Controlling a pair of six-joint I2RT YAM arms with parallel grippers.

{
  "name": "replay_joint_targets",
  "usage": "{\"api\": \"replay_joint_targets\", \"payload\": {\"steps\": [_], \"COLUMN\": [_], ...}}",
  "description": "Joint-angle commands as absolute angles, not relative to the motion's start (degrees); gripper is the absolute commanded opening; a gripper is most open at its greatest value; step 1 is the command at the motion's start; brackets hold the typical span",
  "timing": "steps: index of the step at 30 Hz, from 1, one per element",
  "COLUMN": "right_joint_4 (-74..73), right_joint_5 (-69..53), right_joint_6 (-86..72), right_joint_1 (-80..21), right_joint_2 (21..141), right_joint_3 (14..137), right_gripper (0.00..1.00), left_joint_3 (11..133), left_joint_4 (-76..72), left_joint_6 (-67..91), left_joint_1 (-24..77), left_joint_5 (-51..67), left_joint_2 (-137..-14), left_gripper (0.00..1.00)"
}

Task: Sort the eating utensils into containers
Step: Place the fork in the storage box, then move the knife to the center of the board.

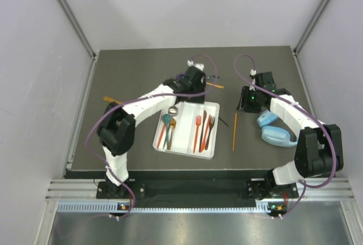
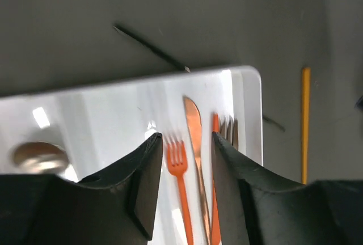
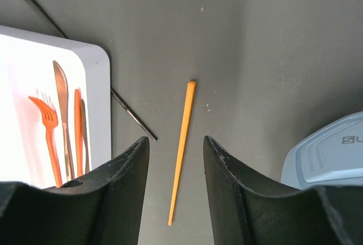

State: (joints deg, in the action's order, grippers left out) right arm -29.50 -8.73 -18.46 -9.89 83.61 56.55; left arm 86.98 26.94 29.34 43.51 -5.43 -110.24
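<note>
Our right fingers (image 3: 127, 182) hang parted and empty over the orange stick (image 3: 182, 143) on the desk (image 3: 272, 41), right of the white tray (image 3: 101, 86). An off-centre pinch could roll it against the black stick (image 3: 133, 117). Our left fingers (image 2: 144, 182), parted and empty, hover over the tray's orange fork (image 2: 180, 171).

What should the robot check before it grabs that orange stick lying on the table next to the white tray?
1. Right fingers open and empty: ok.
2. Orange stick lies in the gap between them in the wrist view: ok.
3. Stick lies clear of the black stick and the blue headphones: ok.
4. Left fingers open, holding nothing, over the white tray: ok.
5. How high the right fingers are above the stick: cannot tell.
6. Which tray compartment is meant for sticks: cannot tell.
</note>
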Motion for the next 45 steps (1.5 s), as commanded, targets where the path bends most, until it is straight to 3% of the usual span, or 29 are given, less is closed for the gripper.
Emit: {"api": "replay_joint_targets", "payload": {"steps": [1, 4, 18, 24, 30, 45], "right_joint_4": [-26.98, -27.77, -41.83, -33.93, -32.52, -29.36], "right_joint_5": [-10.46, -10.64, -7.21, -8.17, -7.29, -10.63], "right_joint_6": [-16.70, -15.03, -9.84, -12.48, -12.22, -11.95], "right_joint_1": [-11.69, -14.14, -22.32, -23.55, -23.20, -20.04], "right_joint_2": [84.63, 88.83, 111.44, 104.17, 100.56, 96.94], "right_joint_3": [60.46, 65.99, 103.52, 87.75, 79.30, 72.69], "right_gripper": [0.44, 0.44, 0.45, 0.45, 0.45, 0.45], "left_joint_3": [94.47, 97.47, 85.26, 74.98, 73.39, 80.42], "left_joint_4": [29.06, 32.25, 36.90, 32.36, 33.05, 34.80], "left_joint_6": [23.64, 23.29, 27.59, 35.15, 39.28, 43.77], "left_joint_1": [35.35, 30.07, 13.54, 2.91, 0.71, -5.45], "left_joint_5": [-10.11, -11.25, -19.85, -14.41, -21.18, -21.27], "left_joint_2": [-104.49, -104.07, -97.03, -95.28, -96.24, -108.98], "left_gripper": [0.45, 0.44, 0.45, 0.43, 0.45, 0.46]}}
